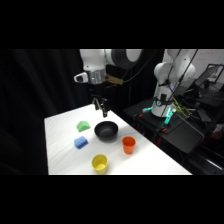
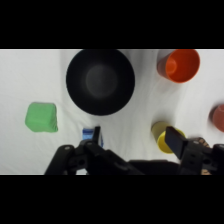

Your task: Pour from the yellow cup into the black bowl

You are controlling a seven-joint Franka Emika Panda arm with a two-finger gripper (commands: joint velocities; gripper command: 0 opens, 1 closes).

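The yellow cup [image 1: 99, 163] stands upright near the table's front edge; in the wrist view the yellow cup [image 2: 163, 135] is partly hidden behind one finger. The round black bowl [image 1: 106, 131] sits mid-table, and the wrist view shows the black bowl [image 2: 100, 81] at top centre, with nothing visible inside. My gripper [image 1: 101, 107] hangs above the table just in front of the bowl, well away from the yellow cup. In the wrist view the gripper [image 2: 135, 139] is open, its fingers [image 2: 175, 141] wide apart with bare table and part of the yellow cup between them.
An orange cup [image 1: 128, 145] stands right of the bowl, also seen as the orange cup [image 2: 178, 65]. A green block [image 1: 83, 126] and a blue block [image 1: 81, 143] lie left of the bowl. A reddish object [image 2: 218, 117] shows at the wrist view's right edge.
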